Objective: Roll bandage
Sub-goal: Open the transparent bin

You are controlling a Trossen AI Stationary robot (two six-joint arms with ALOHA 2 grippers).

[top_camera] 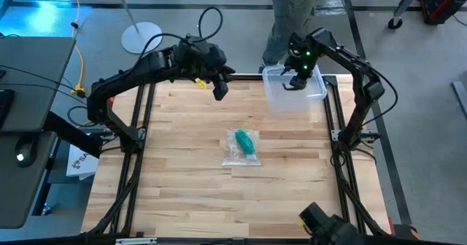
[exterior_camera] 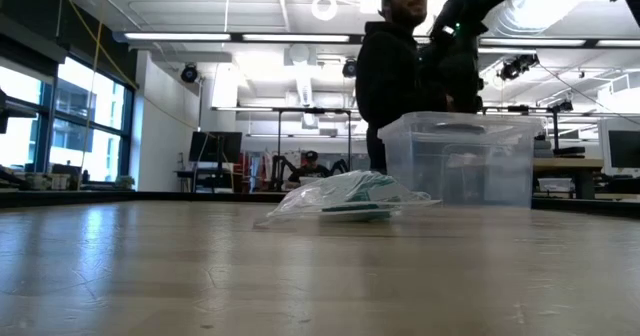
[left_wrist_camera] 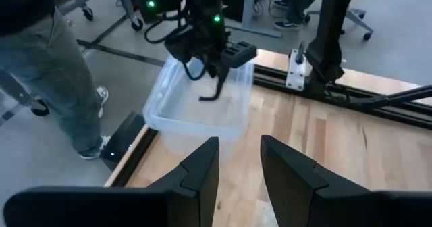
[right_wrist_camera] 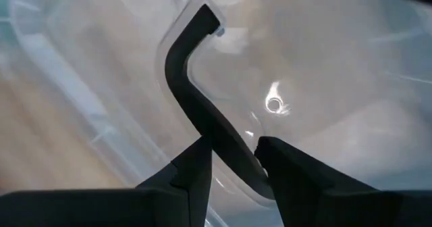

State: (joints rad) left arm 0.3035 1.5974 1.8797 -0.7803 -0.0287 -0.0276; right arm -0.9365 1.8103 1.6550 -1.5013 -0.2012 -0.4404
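The green bandage (top_camera: 244, 141) is seen rolled up inside a crinkly clear plastic bag (top_camera: 241, 153) at the centre of the wooden surface (top_camera: 182, 194), well apart from both arms. At about one o'clock from the bag, a clear plastic box (top_camera: 294, 93) is stood at the far edge of the surface, with a person (top_camera: 293, 12) just beyond it.

The right claw (top_camera: 298, 82) is lowered over the box. In the right wrist view its fingers (right_wrist_camera: 196, 166) are set on either side of the black handle (right_wrist_camera: 196, 98) with the handle between them; contact cannot be confirmed. The placement is judged to be for lifting the lid or box, so that the way is cleared.

The left claw (top_camera: 219, 89) is held above the surface at about eleven o'clock from the bag, its fingers (left_wrist_camera: 199, 173) parted and gripping nothing, apparently kept waiting.
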